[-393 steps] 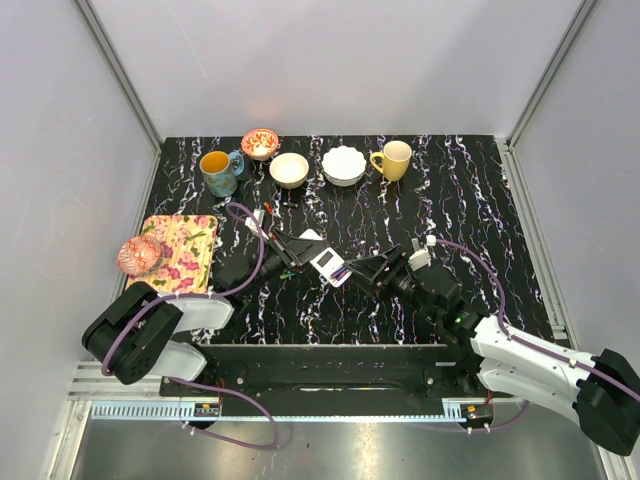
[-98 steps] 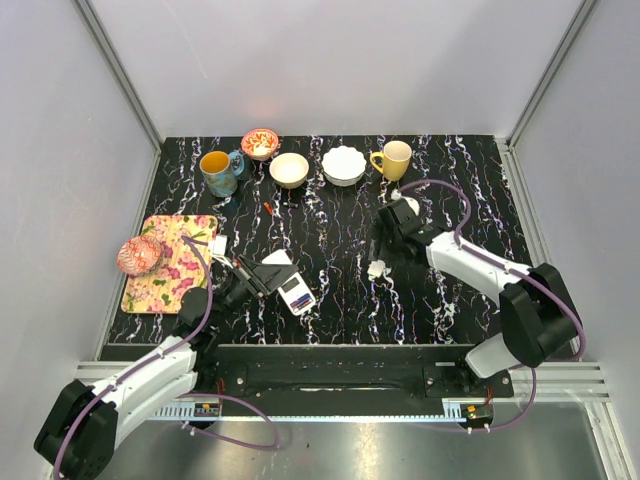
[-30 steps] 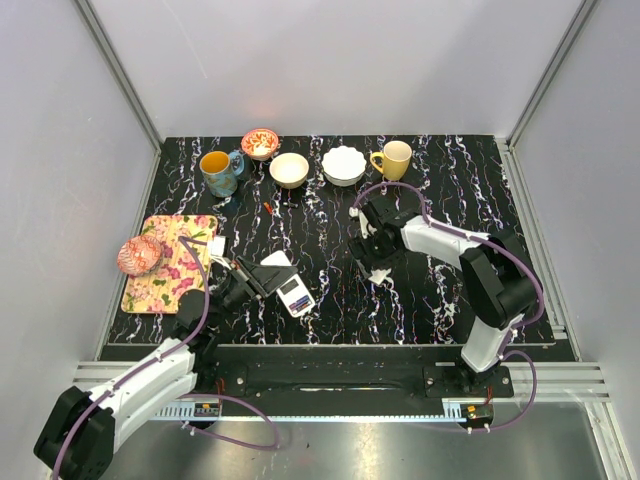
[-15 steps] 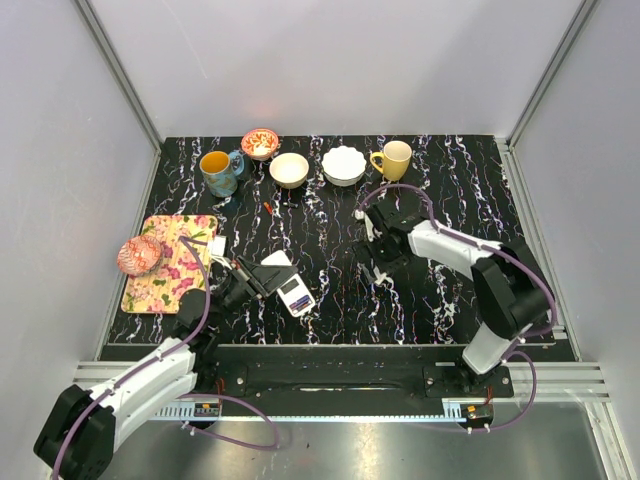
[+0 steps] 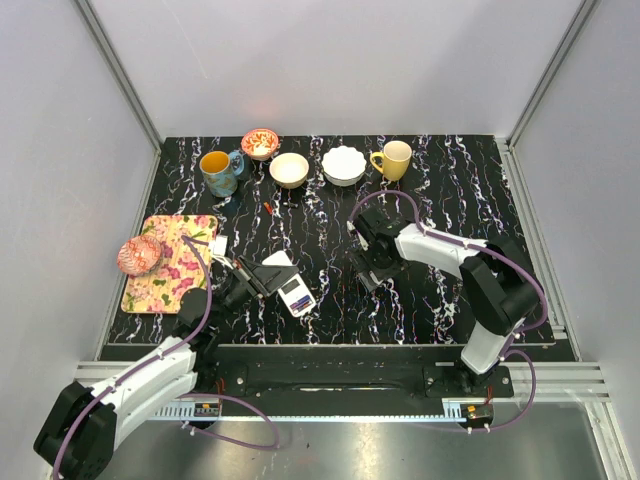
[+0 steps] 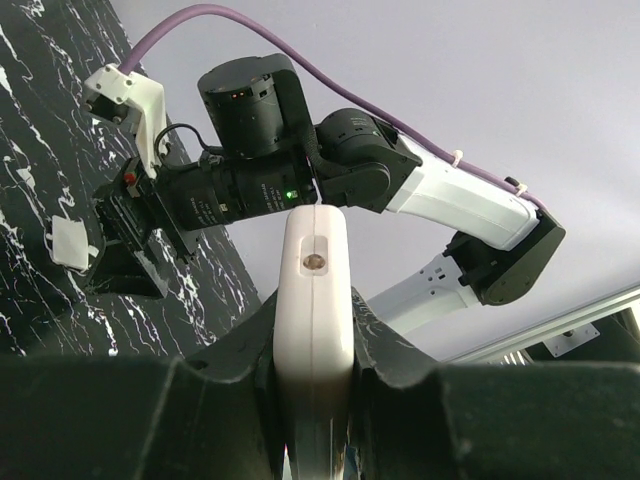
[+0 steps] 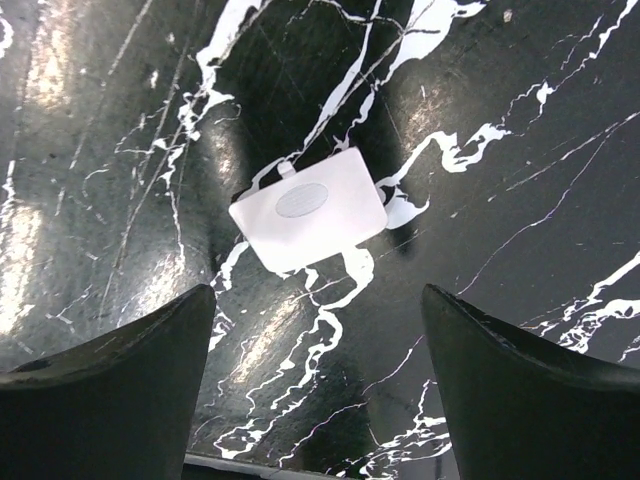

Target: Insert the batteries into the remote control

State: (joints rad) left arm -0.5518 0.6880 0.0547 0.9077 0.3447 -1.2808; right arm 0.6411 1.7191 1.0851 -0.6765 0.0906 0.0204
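My left gripper [image 5: 268, 281] is shut on the remote control [image 5: 292, 291], which it holds low over the table's near left with its white side up. In the left wrist view the remote control [image 6: 313, 290] stands edge-on, pinched between both fingers. My right gripper [image 5: 368, 272] points down at mid-table, open. Beyond its fingertips, the right wrist view shows a small white cover plate [image 7: 308, 210] flat on the black marble, touching neither finger of the right gripper [image 7: 318, 292]. The plate [image 6: 70, 243] also shows in the left wrist view. Purple-blue batteries can be made out in the remote control's open compartment.
Along the back stand a blue mug [image 5: 218, 170], a red patterned bowl [image 5: 260, 143], a cream bowl [image 5: 289, 169], a white bowl [image 5: 343, 164] and a yellow mug [image 5: 394, 159]. A floral mat [image 5: 178, 255] with a pink patterned bowl [image 5: 139, 255] lies left. A small red bit [image 5: 268, 207] lies near the cream bowl.
My right gripper has moved nearer and slightly left, now over the white cover plate, with its jaws a little wider. The left arm and the remote control have not moved.
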